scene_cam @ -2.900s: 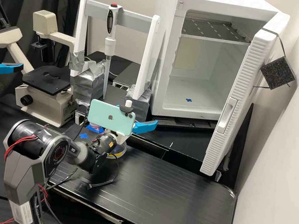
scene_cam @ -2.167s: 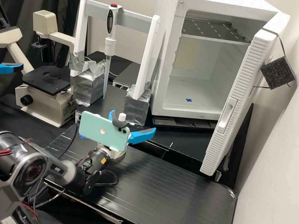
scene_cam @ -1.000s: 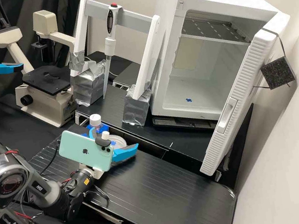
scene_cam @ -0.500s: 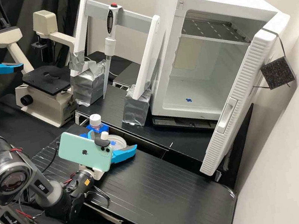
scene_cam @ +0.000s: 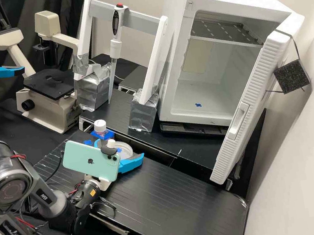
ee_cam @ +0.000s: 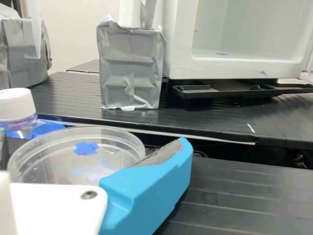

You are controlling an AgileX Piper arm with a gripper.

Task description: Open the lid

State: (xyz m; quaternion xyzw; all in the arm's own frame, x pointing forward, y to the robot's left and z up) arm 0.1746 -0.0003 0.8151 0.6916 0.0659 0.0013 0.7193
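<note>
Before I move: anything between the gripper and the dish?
Nothing visible stands between the gripper and the dish. The bottle is close beside the dish, outside that path.

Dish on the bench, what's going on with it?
The arm's gripper is at the dish, fingers closed. I can't tell whether they touch or grip it, and nothing looks lifted. The dish sits on the bench; whether its lid is on, I can't tell. The bottle beside it has its white cap on.
</note>
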